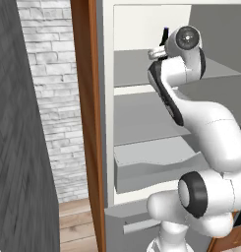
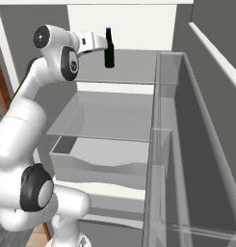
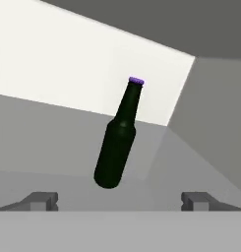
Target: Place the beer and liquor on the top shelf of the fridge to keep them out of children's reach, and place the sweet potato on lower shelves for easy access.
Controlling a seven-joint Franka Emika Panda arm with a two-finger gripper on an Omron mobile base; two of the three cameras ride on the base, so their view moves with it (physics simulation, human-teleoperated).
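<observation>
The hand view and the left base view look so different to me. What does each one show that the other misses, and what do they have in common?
Hand view: the beer seen whole, dark green with a purple cap, standing free on the top shelf, with the gripper open and its fingertips wide apart on either side, not touching it.

Left base view: the robot's white arm, the lower shelves, the grey drawer, the fridge's wood-brown side panel and a brick wall.

Both: the top shelf inside the fridge, and the beer, though there the arm hides all but its neck.

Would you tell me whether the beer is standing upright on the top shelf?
Upright: the beer stands on the top shelf, cap up.
</observation>
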